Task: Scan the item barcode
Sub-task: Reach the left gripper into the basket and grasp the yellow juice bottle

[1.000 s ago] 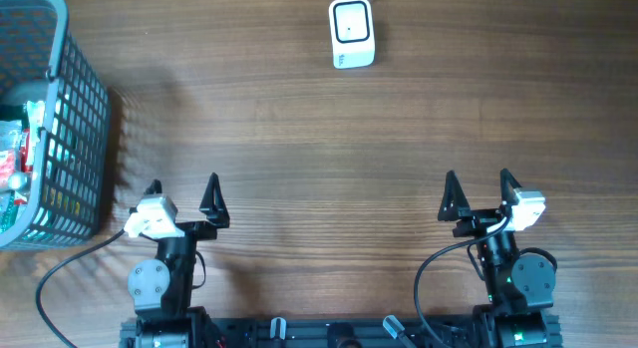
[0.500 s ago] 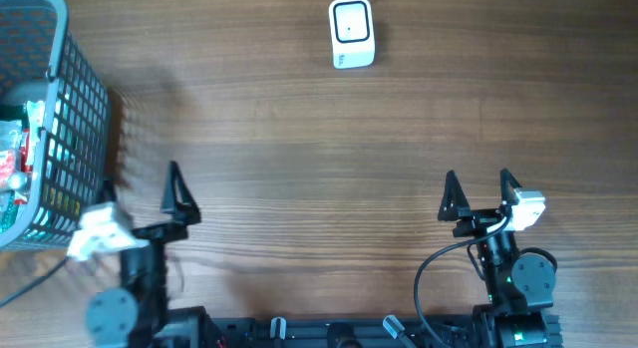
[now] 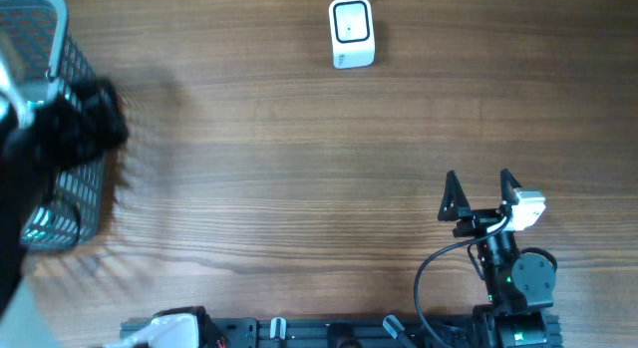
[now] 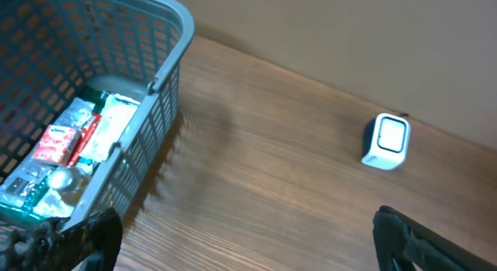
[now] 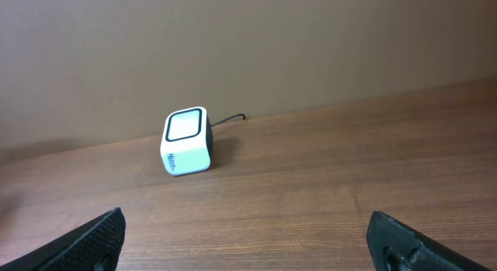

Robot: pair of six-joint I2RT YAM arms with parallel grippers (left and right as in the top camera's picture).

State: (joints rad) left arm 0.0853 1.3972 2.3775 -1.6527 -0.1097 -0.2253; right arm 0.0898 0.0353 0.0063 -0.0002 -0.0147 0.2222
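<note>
1. The packaged items lie in a heap on the floor of a grey-blue plastic basket. A red-and-white packet and green-and-white wrappers show among them. No barcode can be made out.
2. In the overhead view the basket stands at the worktop's 9 to 10 o'clock edge, with most of its inside hidden there.
3. The white barcode scanner sits at the worktop's 12 o'clock, well apart from the basket. It has a dark-framed window on its upper face, and a thin cable runs off behind it.
4. The left gripper hangs above the basket's near wall with its fingers spread wide and nothing between them. It touches none of the items.
5. From overhead the left arm is only a dark blur over the basket.
6. The right gripper rests at about 4 o'clock, pointing toward 12. Its fingers are spread wide and empty, and the scanner is far ahead of it.
</note>
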